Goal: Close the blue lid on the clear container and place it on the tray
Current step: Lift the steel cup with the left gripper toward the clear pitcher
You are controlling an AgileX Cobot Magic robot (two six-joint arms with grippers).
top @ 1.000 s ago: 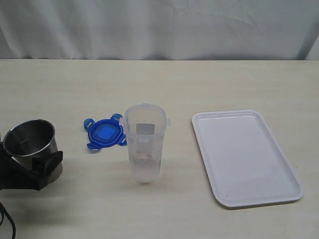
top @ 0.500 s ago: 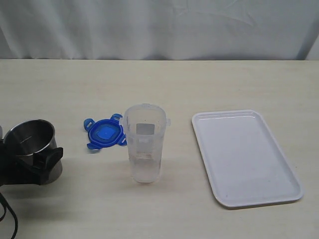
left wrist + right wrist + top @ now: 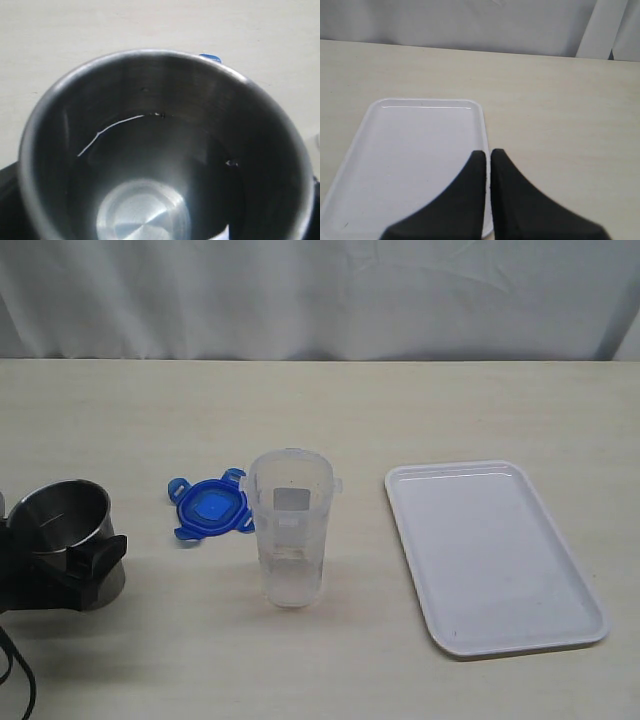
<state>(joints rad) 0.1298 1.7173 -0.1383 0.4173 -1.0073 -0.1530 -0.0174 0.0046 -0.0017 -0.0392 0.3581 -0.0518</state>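
The clear container [image 3: 290, 530] stands upright and uncovered in the middle of the table. Just left of it, and partly behind it, the blue lid [image 3: 210, 508] lies flat with its flaps spread; a sliver of the lid [image 3: 210, 57] peeks past the cup's rim in the left wrist view. The white tray [image 3: 495, 555] lies to the right with nothing on it. My left gripper [image 3: 70, 565] at the far left is shut on a steel cup [image 3: 68, 525], which fills its wrist view. My right gripper [image 3: 488, 155] is shut on nothing above the tray's edge [image 3: 481, 130]; the exterior view does not show it.
The steel cup [image 3: 160, 150] has clear liquid inside. A white curtain [image 3: 320, 295] hangs behind the table's far edge. Bare tabletop [image 3: 320, 410] lies behind the container and lid.
A second ago the left gripper shifted slightly up while the steel cup stayed in place; over the last half second nothing has moved.
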